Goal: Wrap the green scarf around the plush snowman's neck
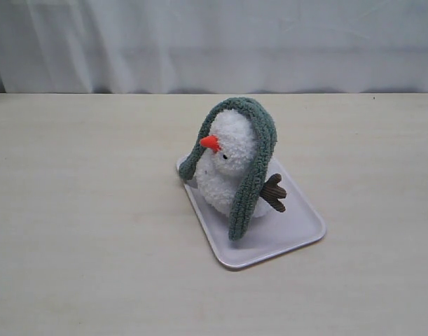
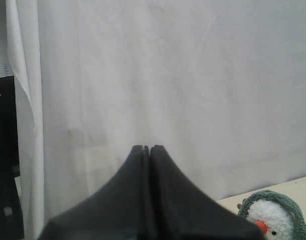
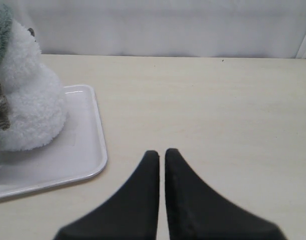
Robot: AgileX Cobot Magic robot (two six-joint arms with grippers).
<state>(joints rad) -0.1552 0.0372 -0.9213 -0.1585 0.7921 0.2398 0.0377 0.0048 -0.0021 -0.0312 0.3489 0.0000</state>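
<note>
The left pincer point(image 2: 146, 148) is shut, its black fingertips pressed together and holding nothing. It faces a white curtain point(image 2: 168, 75). Beyond its tips and off to one side is the head of the plush snowman point(image 2: 273, 220), hooded by the green scarf point(image 2: 293, 207). On the other side stands a black device point(image 2: 2, 150) with white lettering cut by the edge; only what looks like "er" is readable.

The right pincer point(image 3: 159, 152) is closed to a hairline and empty. The snowman stands close by to its left, on a white tray point(image 3: 90, 150) on the pale table point(image 3: 218, 110). The scarf lies over its head, both ends hanging down its sides.
</note>
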